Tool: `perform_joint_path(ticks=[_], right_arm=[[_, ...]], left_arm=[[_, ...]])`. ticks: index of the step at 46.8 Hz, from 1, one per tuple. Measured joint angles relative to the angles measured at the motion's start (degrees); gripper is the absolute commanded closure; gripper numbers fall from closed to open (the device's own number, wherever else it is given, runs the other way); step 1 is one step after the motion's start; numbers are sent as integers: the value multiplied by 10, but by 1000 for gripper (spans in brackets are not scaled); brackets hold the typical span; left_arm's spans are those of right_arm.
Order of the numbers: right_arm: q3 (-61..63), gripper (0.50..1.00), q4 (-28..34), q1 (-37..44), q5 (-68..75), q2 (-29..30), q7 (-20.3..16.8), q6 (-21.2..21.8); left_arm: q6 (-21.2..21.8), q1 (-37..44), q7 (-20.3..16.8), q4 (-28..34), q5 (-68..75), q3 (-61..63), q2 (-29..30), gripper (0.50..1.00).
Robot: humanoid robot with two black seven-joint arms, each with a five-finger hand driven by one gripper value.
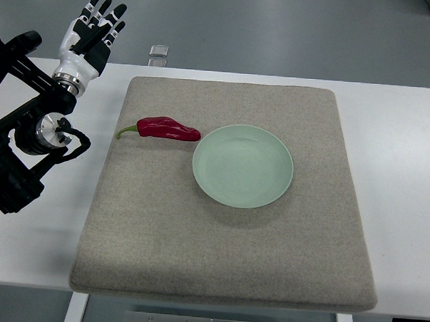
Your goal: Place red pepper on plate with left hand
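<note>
Left hand (94,29) open, away from glossy red pepper (163,129) w/ green stem

Lab-type test space: plain white table (392,183), grey mat (225,254) as staged workspace, bare grey floor (278,28).

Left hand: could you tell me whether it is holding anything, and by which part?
Nothing is held. The left hand is open above the table, and the red pepper lies on the mat beside the plate.
</note>
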Motion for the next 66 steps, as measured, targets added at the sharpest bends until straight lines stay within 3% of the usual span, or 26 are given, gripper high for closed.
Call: perform_joint_path(ticks=[32,41,56,66], right_arm=[[0,572,0,0,0,0,0,0],[0,572,0,0,0,0,0,0],[0,572,0,0,0,0,0,0],[0,572,0,0,0,0,0,0]], left_arm=[[-2,-6,0,24,-3,0,0,504],[-27,-10,0,48,0,6,0,504],[-33,-7,0,59,6,32,0,504],[-71,-9,0,58,0,31,-1,504]])
